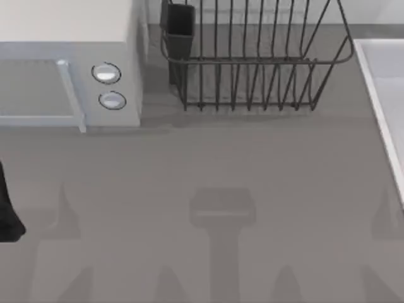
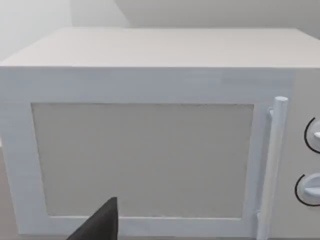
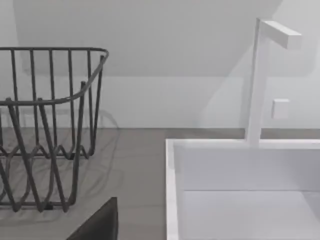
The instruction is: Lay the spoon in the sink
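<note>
While no spoon is visible, the pale grey-white rectangular sink (image 1: 384,95) sits at the table's right edge (dark wire rack (image 1: 252,57) beside it); locate spoon 1st. Can't tell either gripper's state.

My AgileX left arm (image 1: 9,211) is showing as a matte black, angular block, well in front of the white microwave (image 1: 69,69). In each wrist view, my camera is catching one dark charcoal finger (image 2: 97,225), flat-sided and tapering to a pointed tip (image 3: 100,222), without markings.
</note>
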